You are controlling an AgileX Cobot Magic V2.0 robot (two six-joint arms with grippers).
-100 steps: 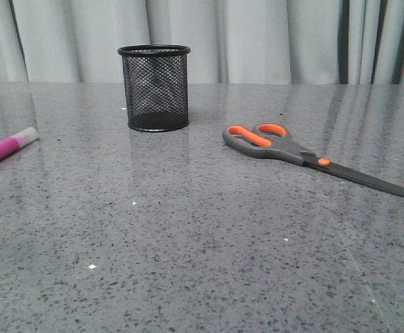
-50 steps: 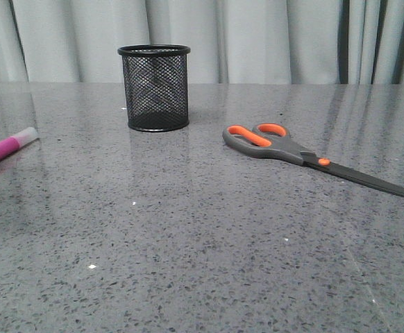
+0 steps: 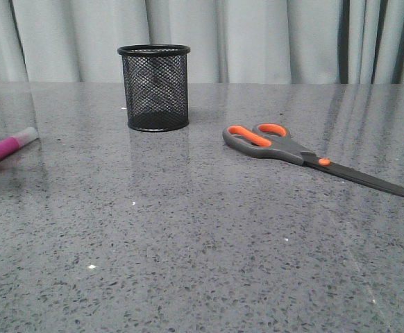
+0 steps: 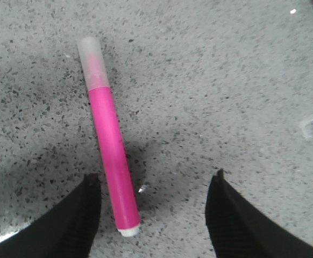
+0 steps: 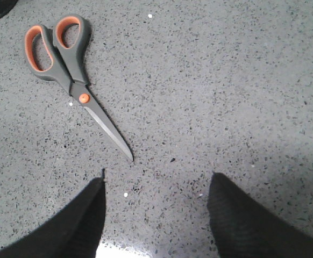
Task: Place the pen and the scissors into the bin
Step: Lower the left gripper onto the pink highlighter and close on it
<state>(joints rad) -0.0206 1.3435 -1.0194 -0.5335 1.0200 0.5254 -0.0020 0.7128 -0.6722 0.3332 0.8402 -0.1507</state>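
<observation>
On the grey speckled counter (image 3: pixel 202 243) we see the bin (image 3: pixel 154 88) standing upright toward the far side, left of centre, in front of pale curtains (image 3: pixel 257 41). The scissors (image 3: pixel 306 158) lie flat to the right of the bin and nearer, well apart from it, blades closed, with the orange-lined loops pointing toward the bin and the tips toward the right edge. The pen (image 3: pixel 6 148) lies flat at the far left edge of the front view, its whitish cap end pointing right and away, also well apart from the bin.

In the left wrist view our left tool (image 4: pixel 154 215) hangs above the pen (image 4: pixel 108 142) with its fingers spread wide; the pen's uncapped end sits between them, close to one finger (image 4: pixel 76 220), and nothing is gripped. In the right wrist view our right tool (image 5: pixel 156 215) is likewise spread wide and empty over bare counter, with the scissors (image 5: pixel 65 70) lying apart from its fingers.
</observation>
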